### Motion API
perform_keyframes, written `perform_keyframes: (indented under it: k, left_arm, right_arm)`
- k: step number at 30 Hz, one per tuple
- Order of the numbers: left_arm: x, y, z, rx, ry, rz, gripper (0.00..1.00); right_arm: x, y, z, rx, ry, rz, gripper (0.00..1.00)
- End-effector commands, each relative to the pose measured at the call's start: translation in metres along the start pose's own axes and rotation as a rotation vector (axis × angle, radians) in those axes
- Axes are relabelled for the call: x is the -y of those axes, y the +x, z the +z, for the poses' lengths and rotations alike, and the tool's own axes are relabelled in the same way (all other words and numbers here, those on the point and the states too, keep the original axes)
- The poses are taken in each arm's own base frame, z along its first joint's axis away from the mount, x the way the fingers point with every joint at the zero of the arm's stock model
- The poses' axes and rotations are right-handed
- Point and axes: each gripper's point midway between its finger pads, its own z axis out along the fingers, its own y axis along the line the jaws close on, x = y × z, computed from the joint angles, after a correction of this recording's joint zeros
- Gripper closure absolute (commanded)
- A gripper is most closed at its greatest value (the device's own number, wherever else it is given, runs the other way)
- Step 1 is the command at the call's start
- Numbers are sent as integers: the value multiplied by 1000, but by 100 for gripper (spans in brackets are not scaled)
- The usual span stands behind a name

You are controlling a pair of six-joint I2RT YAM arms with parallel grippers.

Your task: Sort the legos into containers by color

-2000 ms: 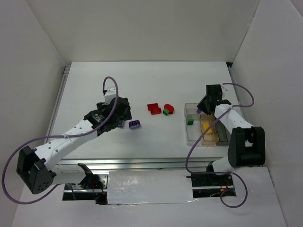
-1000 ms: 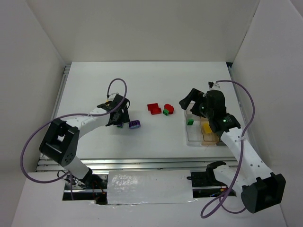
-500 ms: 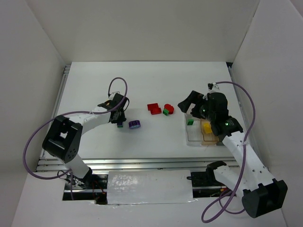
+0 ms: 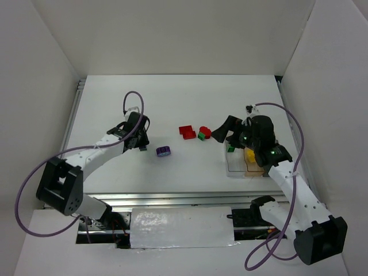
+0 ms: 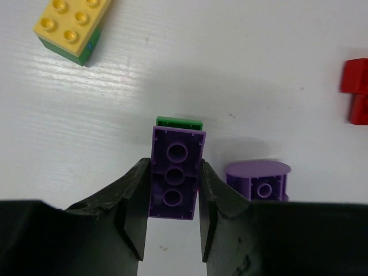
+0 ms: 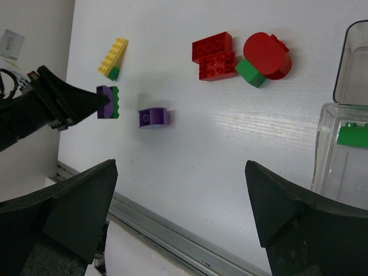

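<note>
Left gripper [image 5: 172, 198] clamps the purple brick [image 5: 174, 172] by its long sides, green plate [image 5: 179, 122] at 12 o'clock; likely light, rigid, slick. Right gripper [image 6: 181, 192] gapes wide.

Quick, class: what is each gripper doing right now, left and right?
Left gripper: closed on a purple brick with a green piece stuck to it.
Right gripper: open, holding nothing.

The left tool [image 5: 173, 178] has clamped the purple brick [image 5: 176, 154]; the right tool [image 6: 181, 210] drifted left from the box [image 4: 233, 168].
</note>
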Motion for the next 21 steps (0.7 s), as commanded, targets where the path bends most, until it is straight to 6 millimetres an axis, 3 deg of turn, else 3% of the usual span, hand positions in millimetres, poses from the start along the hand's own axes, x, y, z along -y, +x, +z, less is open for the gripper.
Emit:
perform_keyframes:
  k: [1,4,5,7,9,11,12,13,18,21]
  left_arm:
    - [2,-16,-26,60,53,-18,100]
    - [14,-26,-50,93,153,-28,100]
    - [24,-30,-67,105,236,-32,100]
    - [40,-35,-86,133,358,-30,100]
    - [64,-34,-119,140,562,-11,100]
    - [88,-39,-153,180,767,4,100]
    - [103,-28,-176,137,913,42,100]
    - [110,-29,-194,144,996,40,100]
    - [129,-23,-258,189,1332,68,100]
    - [130,-18,-277,189,1418,77,100]
  right_arm:
    - [-20,-5,0,15,-98,-21,0]
    - [-27,0,0,-6,-150,-34,0]
    - [-27,5,1,-24,-171,-36,0]
    - [-45,19,-2,-77,-311,-66,0]
    - [-65,21,-8,-76,-449,-104,1]
    - [-81,39,-18,-132,-584,-110,1]
    - [-94,34,-23,-97,-653,-141,1]
    - [-99,43,-27,-124,-696,-129,1]
    - [-144,65,-45,-133,-883,-202,1]
    - [-165,67,-59,-103,-982,-206,1]
